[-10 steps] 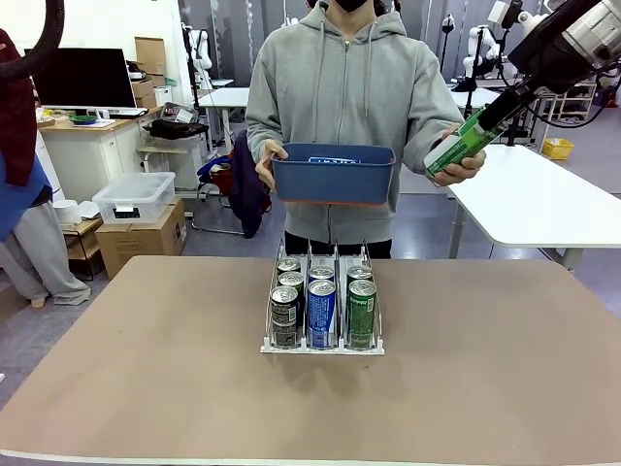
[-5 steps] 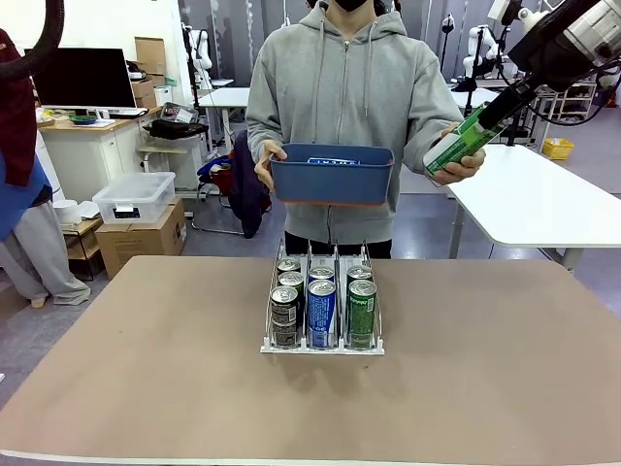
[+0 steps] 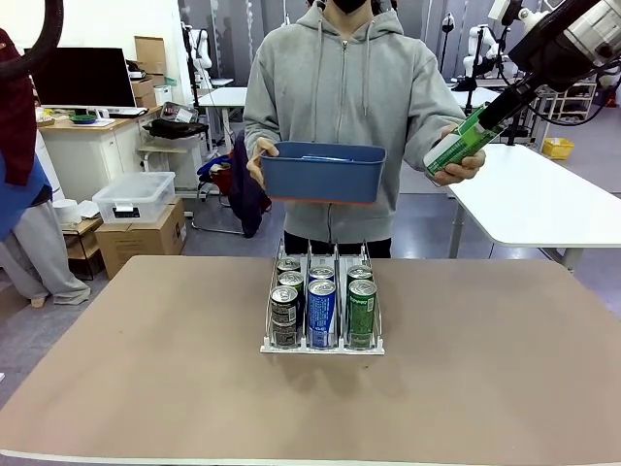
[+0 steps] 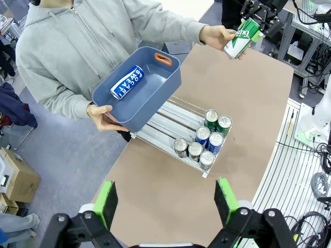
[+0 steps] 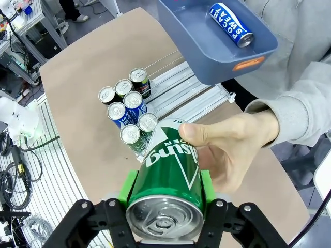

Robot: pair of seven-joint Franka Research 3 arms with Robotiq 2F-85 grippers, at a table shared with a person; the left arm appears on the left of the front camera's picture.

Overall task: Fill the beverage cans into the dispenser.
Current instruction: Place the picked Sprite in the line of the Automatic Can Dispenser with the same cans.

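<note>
Left wrist view: the left gripper (image 4: pixel 165 206) is hovering, fingers spread, high up and off to the side of the clear three-lane wire dispenser (image 4: pixel 170 116). Up-right of the dispenser, the right gripper (image 5: pixel 165 188) is clamping a slim green aluminium can (image 4: pixel 243 37), axis tilted, a person's hand (image 4: pixel 217 36) also holding it.

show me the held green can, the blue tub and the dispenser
held green can (image 5: pixel 166 178), right wrist view, its green side
blue tub (image 3: pixel 320 177), front view, its front wall
dispenser (image 3: pixel 322 349), front view, its white front lip
</note>
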